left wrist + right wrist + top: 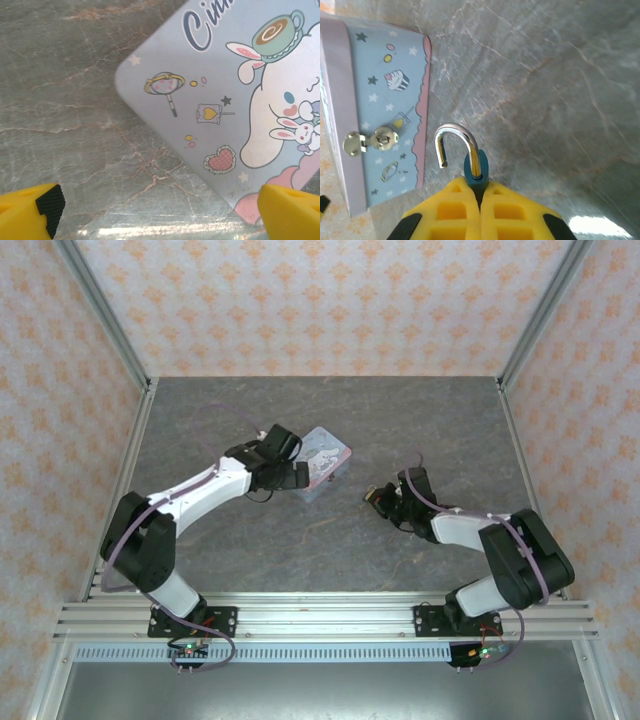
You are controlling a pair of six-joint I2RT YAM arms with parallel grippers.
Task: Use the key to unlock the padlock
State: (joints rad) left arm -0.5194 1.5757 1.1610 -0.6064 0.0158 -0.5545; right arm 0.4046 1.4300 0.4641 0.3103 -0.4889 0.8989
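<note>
- padlock (473,172): pinched in the right claw (480,189), blue body poking straight out past the fingertips, long axis in line with the fingers
- shackle (455,131) arcs up and off to the claw's left; one leg seated in the body, the other leg's end hangs free in the air, so the lock reads as open, task likely done or close
- right claw clenched on the padlock body, pads nearly meeting; most of the body and the keyhole end are buried between them
- the key: can't tell if it sits in the hidden end, too small to call from the top view either
- right arm is the one on the lock; left claw (160,212) is released, fingers wide apart, hovering over the tin (225,100) lid, well apart from the padlock
- tin lies to the left of the right claw, its hasp latch (372,140) facing the lock, near but not touching
- counter (560,90) lies beyond the right claw; the padlock's height over it is unclear
</note>
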